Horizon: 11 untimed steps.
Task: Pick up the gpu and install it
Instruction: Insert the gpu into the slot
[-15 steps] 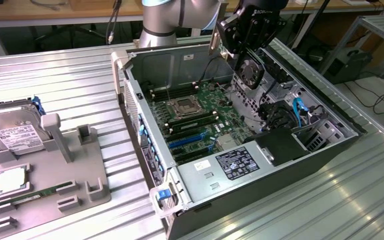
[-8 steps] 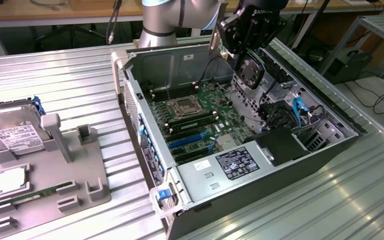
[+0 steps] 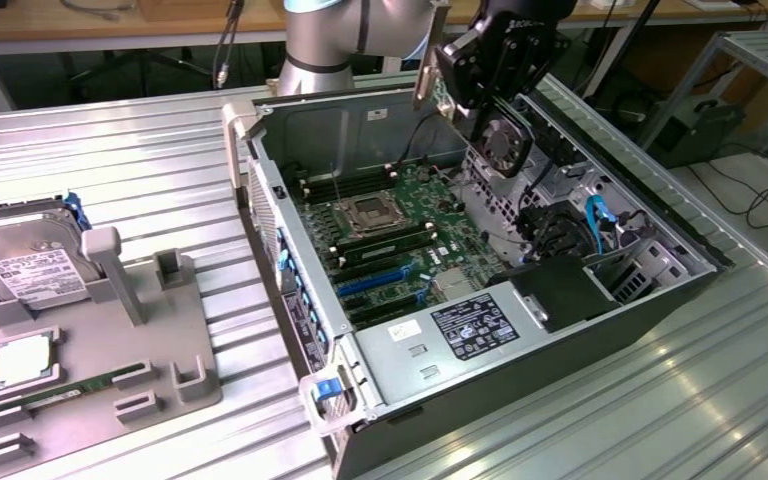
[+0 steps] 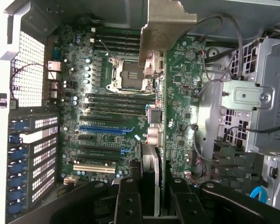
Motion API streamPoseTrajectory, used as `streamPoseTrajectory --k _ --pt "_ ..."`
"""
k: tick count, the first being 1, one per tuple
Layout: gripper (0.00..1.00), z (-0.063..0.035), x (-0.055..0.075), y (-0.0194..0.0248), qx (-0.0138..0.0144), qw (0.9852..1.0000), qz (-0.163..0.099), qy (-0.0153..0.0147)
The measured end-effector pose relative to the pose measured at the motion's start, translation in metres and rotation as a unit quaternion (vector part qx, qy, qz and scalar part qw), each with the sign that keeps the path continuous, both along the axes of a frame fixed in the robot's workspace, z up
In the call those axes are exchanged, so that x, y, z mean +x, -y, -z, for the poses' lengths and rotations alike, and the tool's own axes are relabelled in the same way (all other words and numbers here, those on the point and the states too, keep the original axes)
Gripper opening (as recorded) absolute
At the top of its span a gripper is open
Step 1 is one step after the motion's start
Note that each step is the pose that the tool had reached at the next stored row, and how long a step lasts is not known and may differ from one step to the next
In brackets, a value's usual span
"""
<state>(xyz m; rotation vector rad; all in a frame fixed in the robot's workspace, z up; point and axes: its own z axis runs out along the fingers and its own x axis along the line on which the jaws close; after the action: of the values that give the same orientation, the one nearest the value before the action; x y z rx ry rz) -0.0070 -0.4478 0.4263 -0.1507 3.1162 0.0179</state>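
Observation:
The gpu (image 3: 504, 142) hangs upright over the open computer case (image 3: 651, 300), its round black fan facing the exterior camera and its pale metal bracket (image 3: 427, 70) at the upper end. My gripper (image 3: 486, 98) is shut on the card from above. In the wrist view the gpu (image 4: 155, 116) shows edge-on with the bracket (image 4: 165, 23) close to the camera, and my gripper (image 4: 154, 203) has a black finger on each side of it. Below lies the green motherboard (image 4: 112, 107) with a blue slot (image 4: 100, 128). The card is above the board and not touching it.
A power supply (image 3: 471, 325) and a drive cage (image 3: 584, 230) with cables crowd the case's near end. On the exterior view's left, a grey fixture (image 3: 131, 350) holds a silver hard drive (image 3: 31, 265), a processor chip (image 3: 21, 362) and a green memory stick (image 3: 71, 392).

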Motion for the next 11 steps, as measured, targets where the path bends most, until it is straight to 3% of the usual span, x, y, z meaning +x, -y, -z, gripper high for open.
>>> streamPoseTrajectory --k 11 --pt "0.28 0.0000 0.0000 0.0000 0.0000 0.9989 -0.047 0.0000"
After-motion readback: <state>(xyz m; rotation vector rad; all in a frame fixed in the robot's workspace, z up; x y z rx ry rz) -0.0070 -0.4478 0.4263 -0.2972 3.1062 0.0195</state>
